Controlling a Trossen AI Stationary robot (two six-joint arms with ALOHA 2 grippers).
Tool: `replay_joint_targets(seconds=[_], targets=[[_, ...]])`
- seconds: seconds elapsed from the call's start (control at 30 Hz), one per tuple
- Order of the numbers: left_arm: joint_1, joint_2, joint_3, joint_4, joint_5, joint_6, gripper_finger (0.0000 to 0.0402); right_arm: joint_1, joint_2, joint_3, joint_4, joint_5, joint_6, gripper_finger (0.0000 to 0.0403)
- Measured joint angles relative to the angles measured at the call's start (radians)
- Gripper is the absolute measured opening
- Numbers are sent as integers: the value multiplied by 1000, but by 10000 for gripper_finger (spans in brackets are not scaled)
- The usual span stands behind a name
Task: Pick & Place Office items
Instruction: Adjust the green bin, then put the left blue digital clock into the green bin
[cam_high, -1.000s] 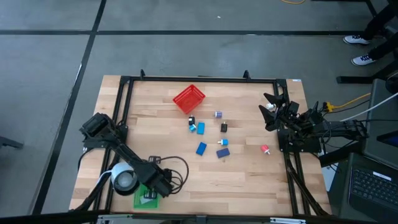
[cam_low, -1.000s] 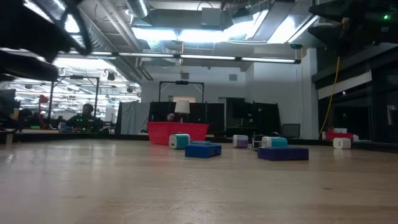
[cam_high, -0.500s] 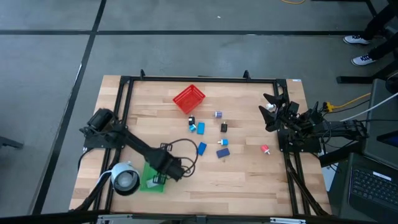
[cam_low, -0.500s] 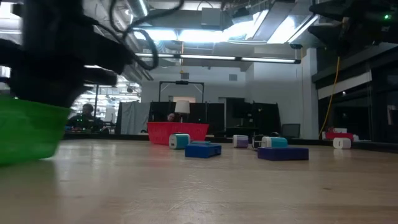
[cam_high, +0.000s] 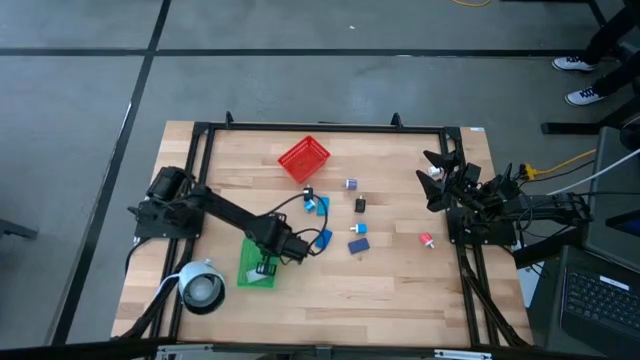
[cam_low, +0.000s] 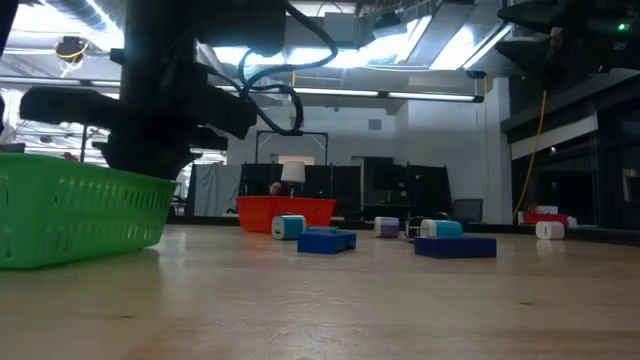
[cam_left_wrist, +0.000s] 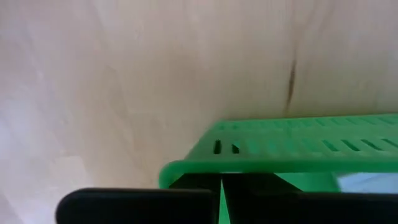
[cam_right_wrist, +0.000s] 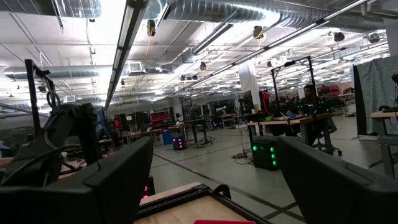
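Green tray (cam_high: 256, 263): sitting on the wooden table (cam_high: 380, 290), toward the front left, with its rim pinched in the left gripper (cam_high: 268, 267).
Left gripper fingers (cam_left_wrist: 186, 184): pressing together on the tray's edge in the left wrist view.
Office items (cam_high: 323, 239): lying scattered mid-table, between the tray and the right arm, in front of the red basket (cam_high: 303, 159).
Pink-red bit (cam_high: 426, 240): lying apart, near the right edge.
Right gripper (cam_high: 436, 174): waiting at the table's right edge, fingers (cam_right_wrist: 118, 174) spread wide, holding nothing.
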Motion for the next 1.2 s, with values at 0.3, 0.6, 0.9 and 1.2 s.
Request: replay_joint_targets(seconds=[0.3,0.6,0.9,1.2], targets=[[-42,-78,40,-134,5,-85,44,0,0,0,2,0,-1,345],[-36,-295,150,-41,-554,-255,125,0,0,0,9,0,-18,345],[131,-276,151,417,-827,-173,229,0,0,0,15,-4,5,345],[226,25,149,460,-771,-434,280,3,0,0,8,-18,56,345]])
